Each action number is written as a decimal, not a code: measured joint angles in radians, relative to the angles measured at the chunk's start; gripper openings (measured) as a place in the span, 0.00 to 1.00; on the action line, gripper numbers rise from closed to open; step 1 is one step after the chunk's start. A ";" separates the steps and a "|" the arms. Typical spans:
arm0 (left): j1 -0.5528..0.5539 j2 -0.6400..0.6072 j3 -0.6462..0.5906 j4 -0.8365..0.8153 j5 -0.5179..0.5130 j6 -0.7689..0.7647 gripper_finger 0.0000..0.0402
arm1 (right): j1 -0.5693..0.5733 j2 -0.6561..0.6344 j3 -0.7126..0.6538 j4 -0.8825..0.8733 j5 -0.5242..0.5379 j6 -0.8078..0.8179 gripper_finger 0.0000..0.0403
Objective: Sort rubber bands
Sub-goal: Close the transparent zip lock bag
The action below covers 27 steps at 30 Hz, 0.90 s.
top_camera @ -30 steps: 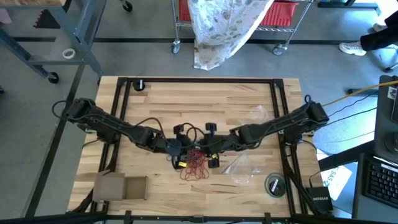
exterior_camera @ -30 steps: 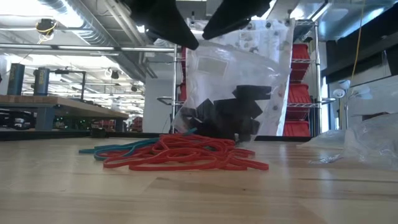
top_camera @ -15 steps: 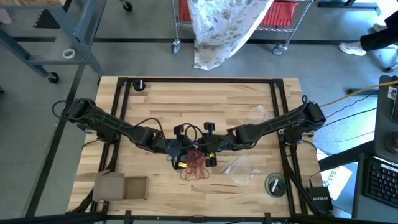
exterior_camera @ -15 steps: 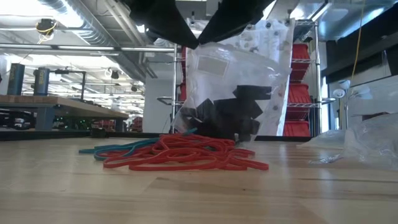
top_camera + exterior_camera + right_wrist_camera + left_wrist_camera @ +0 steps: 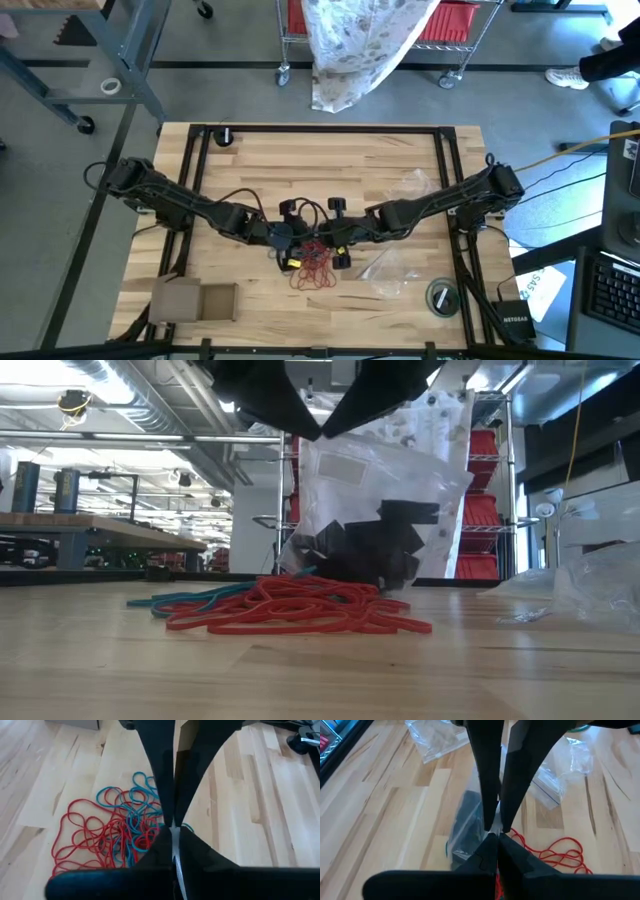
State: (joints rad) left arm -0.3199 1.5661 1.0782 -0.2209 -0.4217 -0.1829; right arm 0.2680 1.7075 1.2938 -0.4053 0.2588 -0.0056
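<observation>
Wooden worktop (image 5: 400, 150): we are pinching a clear bag (image 5: 380, 490) of dark flat pieces with both closed tools, left tool (image 5: 492, 827), right tool (image 5: 172, 826), above unsorted red and teal rubber bands (image 5: 112, 837).

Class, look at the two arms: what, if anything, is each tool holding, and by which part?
Both the left tool and right tool pinch the top edge of the clear plastic bag, which hangs above the rubber bands.

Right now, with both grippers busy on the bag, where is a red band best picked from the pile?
Take a stray outer loop of the red bands, on the pile's side away from the bag, coming straight down with fingers across the strand. There the loops lie flat and single on bare wood; in the middle they tangle with the teal bands.
</observation>
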 joint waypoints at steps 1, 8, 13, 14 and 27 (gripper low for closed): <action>0.000 0.000 0.000 0.002 0.000 0.000 0.00 | 0.000 -0.004 0.000 -0.015 0.000 0.000 0.03; -0.001 0.000 0.000 -0.006 0.000 0.000 0.00 | 0.000 -0.046 0.000 -0.161 0.009 0.023 0.06; -0.001 0.000 0.001 -0.022 0.001 -0.005 0.00 | 0.000 -0.072 0.000 -0.276 0.011 0.036 0.06; -0.001 0.000 0.001 -0.028 0.001 -0.013 0.00 | 0.000 -0.076 0.000 -0.298 0.011 0.043 0.06; 0.002 0.000 0.001 -0.076 -0.004 -0.024 0.00 | 0.000 -0.097 0.000 -0.581 0.025 0.130 0.06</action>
State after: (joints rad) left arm -0.3178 1.5658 1.0790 -0.2964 -0.4258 -0.2065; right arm 0.2680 1.6103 1.2934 -0.9867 0.2836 0.1244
